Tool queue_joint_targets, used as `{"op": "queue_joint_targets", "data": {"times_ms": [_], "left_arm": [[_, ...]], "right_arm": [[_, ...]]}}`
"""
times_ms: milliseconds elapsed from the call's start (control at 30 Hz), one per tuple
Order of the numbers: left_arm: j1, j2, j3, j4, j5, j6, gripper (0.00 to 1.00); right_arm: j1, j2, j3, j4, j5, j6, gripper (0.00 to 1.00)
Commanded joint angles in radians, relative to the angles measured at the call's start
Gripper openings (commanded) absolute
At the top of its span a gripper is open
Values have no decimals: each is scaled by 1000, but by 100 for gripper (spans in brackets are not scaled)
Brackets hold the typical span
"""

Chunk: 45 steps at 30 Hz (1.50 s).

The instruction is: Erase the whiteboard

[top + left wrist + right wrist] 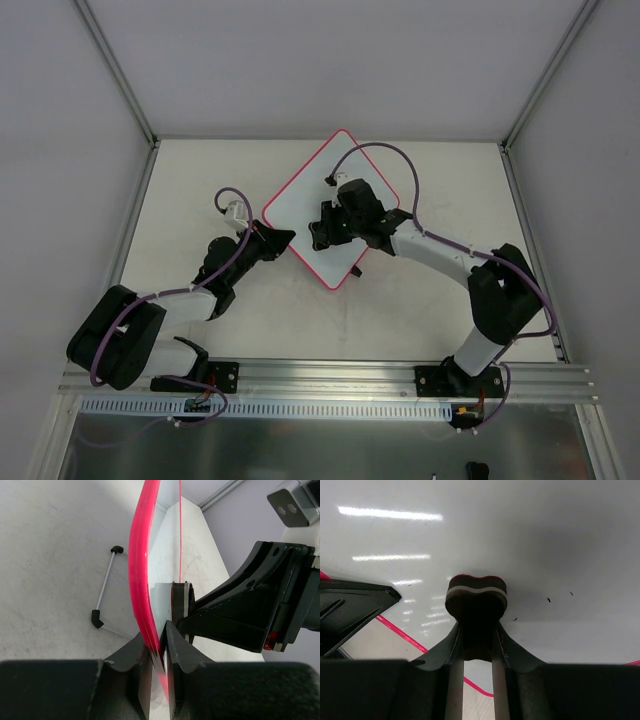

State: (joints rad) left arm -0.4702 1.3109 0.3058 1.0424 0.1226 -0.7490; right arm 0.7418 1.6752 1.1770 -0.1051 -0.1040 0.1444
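Left fingers (131,656) clamp the edge of the flat white, pink-rimmed whiteboard (322,185) — right fingers (444,650) pinch a small black eraser block (476,597) against it.

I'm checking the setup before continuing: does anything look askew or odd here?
The whiteboard sits askew, turned corner-on to the table edges, its rim clamped by the left end effector. A thin white rod with black ends lies on the table by that rim. A few dark specks dot the board near the eraser.
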Motion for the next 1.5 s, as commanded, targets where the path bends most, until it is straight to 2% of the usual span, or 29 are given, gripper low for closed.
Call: {"op": "queue_joint_targets", "data": {"times_ms": [0, 333, 533, 733, 1033, 1167, 1467], "left_arm": [[-13, 8, 10, 22, 26, 73, 0], [-13, 7, 6, 28, 28, 74, 0], [-13, 5, 7, 27, 29, 74, 0], [-13, 4, 6, 24, 28, 74, 0], [-13, 11, 10, 22, 28, 76, 0], [-13, 13, 13, 19, 26, 74, 0], [-13, 17, 18, 21, 32, 73, 0]], "right_arm": [[-41, 67, -13, -108, -52, 23, 0], [-212, 98, 35, -142, -100, -2, 0], [-298, 139, 137, -258, -83, -14, 0], [-378, 198, 220, -289, -131, -32, 0], [-441, 231, 309, -306, -112, -74, 0], [-434, 236, 332, -324, -155, -81, 0], [-308, 94, 156, -220, -120, -45, 0]]}}
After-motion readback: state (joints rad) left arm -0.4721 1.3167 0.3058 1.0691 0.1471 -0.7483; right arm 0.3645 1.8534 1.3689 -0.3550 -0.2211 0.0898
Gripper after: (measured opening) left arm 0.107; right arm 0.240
